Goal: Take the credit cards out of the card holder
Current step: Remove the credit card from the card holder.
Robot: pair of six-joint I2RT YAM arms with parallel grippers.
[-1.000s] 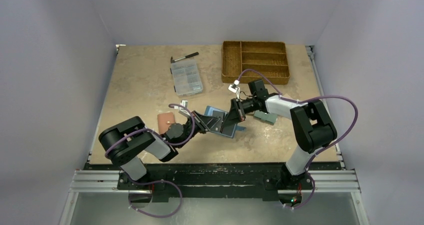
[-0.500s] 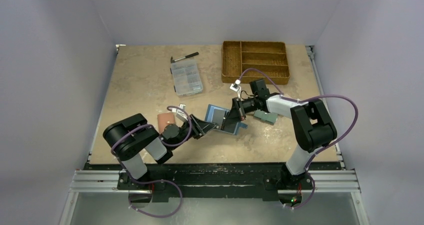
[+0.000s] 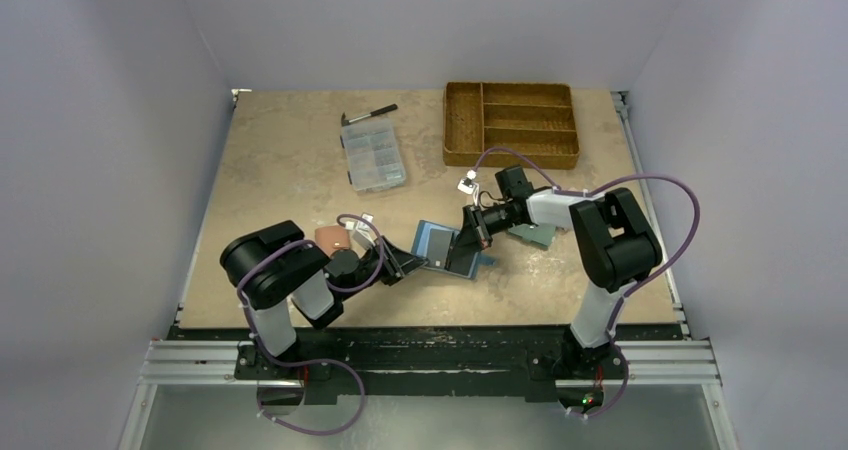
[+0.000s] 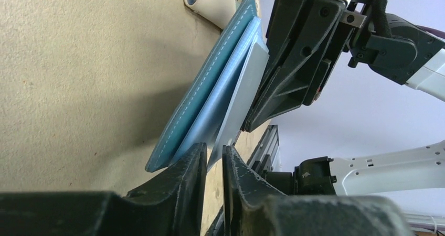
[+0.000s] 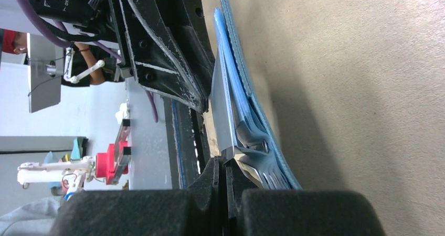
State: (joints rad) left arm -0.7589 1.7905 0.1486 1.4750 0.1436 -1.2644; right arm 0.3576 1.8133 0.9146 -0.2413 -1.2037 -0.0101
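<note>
The dark blue card holder (image 3: 440,240) stands tilted up on its edge near the middle of the table, its light blue inside (image 4: 210,97) showing. A greyish credit card (image 4: 245,86) sticks out of it. My right gripper (image 3: 465,245) is shut, its tips (image 5: 226,165) pinching a thin edge where the holder's pockets (image 5: 246,97) and the grey card's corner (image 5: 223,115) meet. My left gripper (image 3: 416,260) faces it from the left. In the left wrist view its jaws (image 4: 214,154) stand a narrow gap apart with the card's lower corner at their mouth. No other cards show.
A brown wallet (image 3: 333,238) lies by the left arm and a pale teal-green wallet (image 3: 532,233) under the right arm. Further back are a clear compartment box (image 3: 374,158), a hammer and a woven divided tray (image 3: 510,120).
My left gripper was shut, opened wider, then narrowed to a slim gap while its arm drew back toward the base. The right gripper stayed shut, shifting slightly nearer with the holder.
</note>
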